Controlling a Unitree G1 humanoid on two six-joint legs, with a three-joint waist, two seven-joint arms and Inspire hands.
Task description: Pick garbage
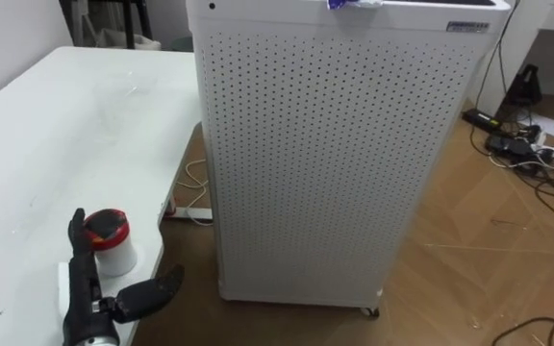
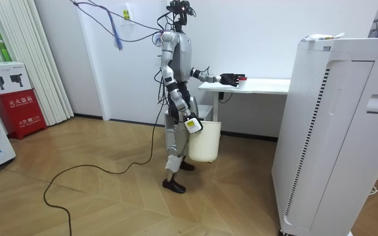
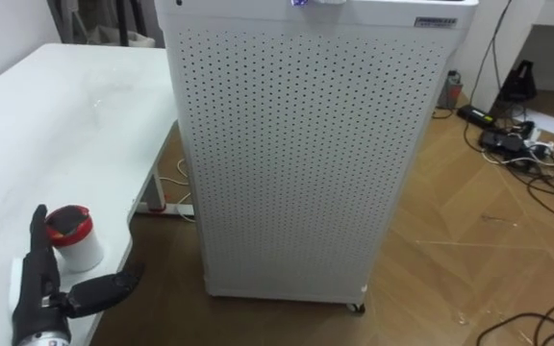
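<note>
Left hand open, fingers straight, red-lidded cup just beside them on table

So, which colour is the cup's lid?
Red lid, dark patch; best in left eye view.

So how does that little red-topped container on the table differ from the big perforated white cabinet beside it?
The container is small and round; the cabinet is tall and boxy. The container sits on the table beside the left hand; the cabinet stands on the floor. The container's sides are plain under a red top; the cabinet's face is perforated. Both are mostly white.
</note>
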